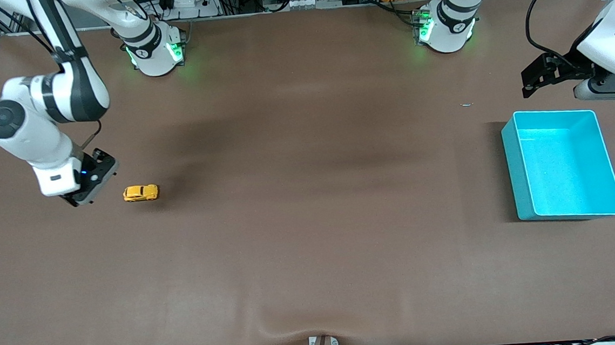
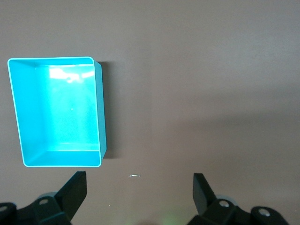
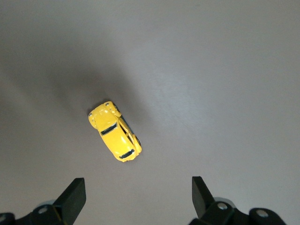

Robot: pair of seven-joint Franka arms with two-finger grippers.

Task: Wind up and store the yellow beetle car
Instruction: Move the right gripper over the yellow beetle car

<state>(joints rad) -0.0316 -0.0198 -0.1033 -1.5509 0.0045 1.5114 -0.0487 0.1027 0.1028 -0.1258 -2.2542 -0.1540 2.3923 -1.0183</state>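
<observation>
A brown table (image 1: 311, 221) fills the front view, with both arm bases standing along its top edge. The turquoise bin (image 1: 518, 168) sits upright toward the left arm's end of the table, its inside bare. In the left wrist view the same bin (image 2: 101, 112) shows as an open rectangular box with a pale rim.

The right gripper (image 1: 89, 190) hangs over the table toward the right arm's end, just beside the yellow beetle car, and holds nothing. In the right wrist view its two dark fingers (image 3: 72, 197) stand wide apart, with only table surface between them.

The left gripper (image 1: 531, 84) hangs over the table near the bin's edge that lies farthest from the front camera. Its jaws are spread wide too, as the left wrist view shows, with its fingers (image 2: 75, 190) apart and gripping nothing.

The yellow beetle car (image 1: 140, 193) rests on its wheels on the table, well apart from the bin. The right wrist view shows the car (image 3: 115, 137) from above, with dark windows and a rounded roof.

A tiny pale speck (image 1: 467, 104) lies on the table near the bin.
</observation>
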